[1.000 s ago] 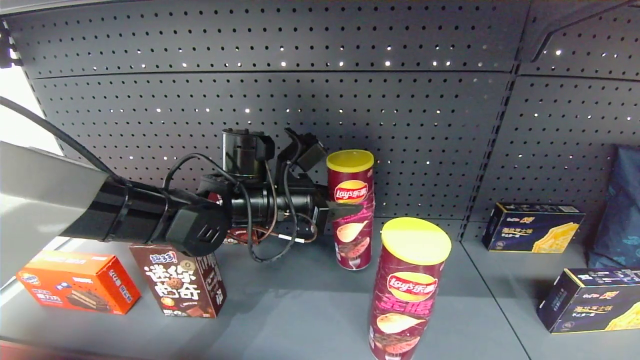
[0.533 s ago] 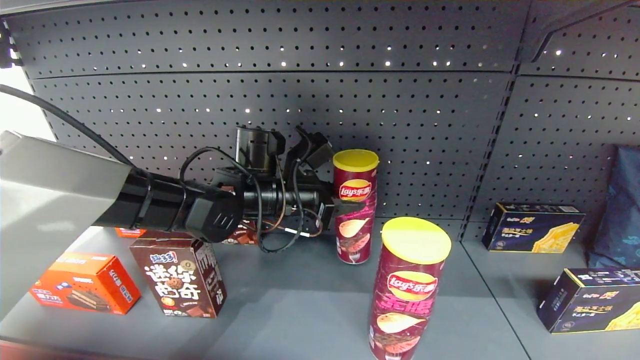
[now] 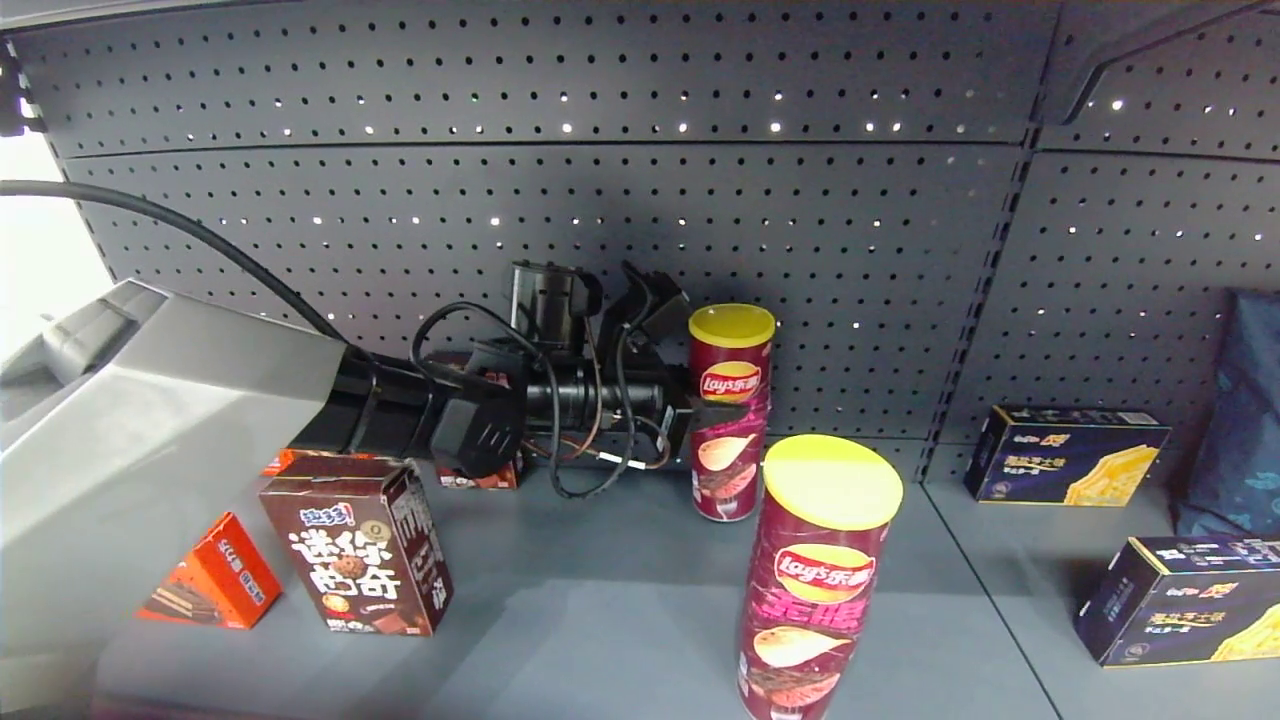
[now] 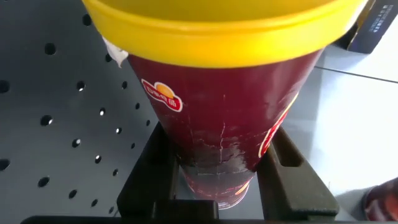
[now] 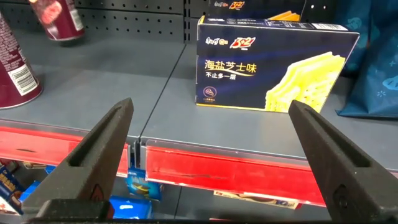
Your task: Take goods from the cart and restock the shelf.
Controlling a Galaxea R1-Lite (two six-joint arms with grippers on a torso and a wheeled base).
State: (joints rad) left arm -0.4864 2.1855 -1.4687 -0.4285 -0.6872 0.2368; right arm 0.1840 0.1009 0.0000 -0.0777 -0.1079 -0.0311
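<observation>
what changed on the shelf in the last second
The left pincer, shut on the held chips can, carried it rightward and deeper toward the pegboard. The front chips can, brown box and back blue box stayed put.

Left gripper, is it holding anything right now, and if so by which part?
The left gripper is shut on the rear chip can, clamping its sides around the middle of the body, well below the lid.

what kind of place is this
Most likely a shop aisle, or a mock-up of one: a pegboard-backed shelf, packaged snacks such as the front chip can and a navy box, and a red rail on the shelf edge.
</observation>
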